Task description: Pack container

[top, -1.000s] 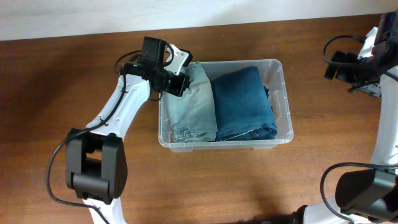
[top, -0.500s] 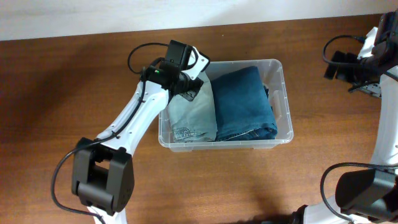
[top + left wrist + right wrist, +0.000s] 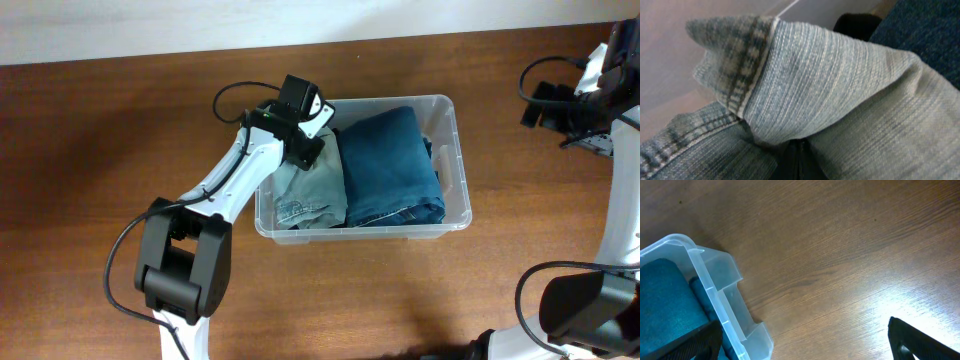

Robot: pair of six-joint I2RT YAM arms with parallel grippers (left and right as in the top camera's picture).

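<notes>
left gripper [image 3: 305,150] down in the clear container [image 3: 457,130], pinching a fold of light-wash jeans [image 3: 840,90], dark jeans [image 3: 390,165] right beside, right gripper [image 3: 802,330] wide open, holding nothing, over the wooden table [image 3: 840,240]

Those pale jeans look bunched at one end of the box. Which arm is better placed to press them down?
Left. Its left gripper is right down in the light jeans inside the container. The right gripper sits off beyond the container's other end, over the table.
</notes>
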